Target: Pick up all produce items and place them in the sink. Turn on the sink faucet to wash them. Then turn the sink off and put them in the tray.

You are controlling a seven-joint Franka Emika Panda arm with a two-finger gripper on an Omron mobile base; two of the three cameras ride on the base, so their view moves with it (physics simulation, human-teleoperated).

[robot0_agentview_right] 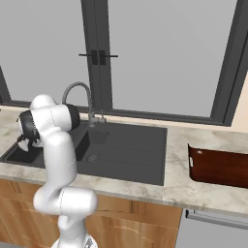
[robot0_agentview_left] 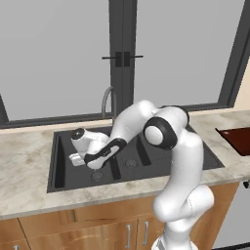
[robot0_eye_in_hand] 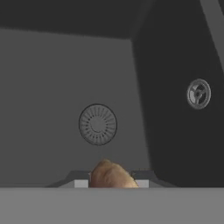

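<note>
A small brownish-orange produce item [robot0_eye_in_hand: 110,173] sits between my two finger tips, and my gripper [robot0_eye_in_hand: 111,183] is shut on it. The hand hangs low inside the large basin of the dark-grey sink [robot0_agentview_left: 54,166], above its round drain [robot0_eye_in_hand: 97,124]. In the left base view the gripper [robot0_agentview_left: 76,158] is at the basin's left part, with the arm reaching down from the right. The grey gooseneck faucet [robot0_agentview_left: 106,99] stands behind the sink, also seen as faucet [robot0_agentview_right: 77,89]. The dark red-brown tray [robot0_agentview_right: 218,167] rests on the counter right of the sink [robot0_agentview_right: 135,145].
The small basin with its drain [robot0_eye_in_hand: 198,93] lies beside the large one, past a dividing wall. A window with a dark latch [robot0_agentview_left: 122,58] rises behind the faucet. The marble counter [robot0_agentview_left: 24,161] surrounds the sink. The tray [robot0_agentview_left: 238,139] is at the far right.
</note>
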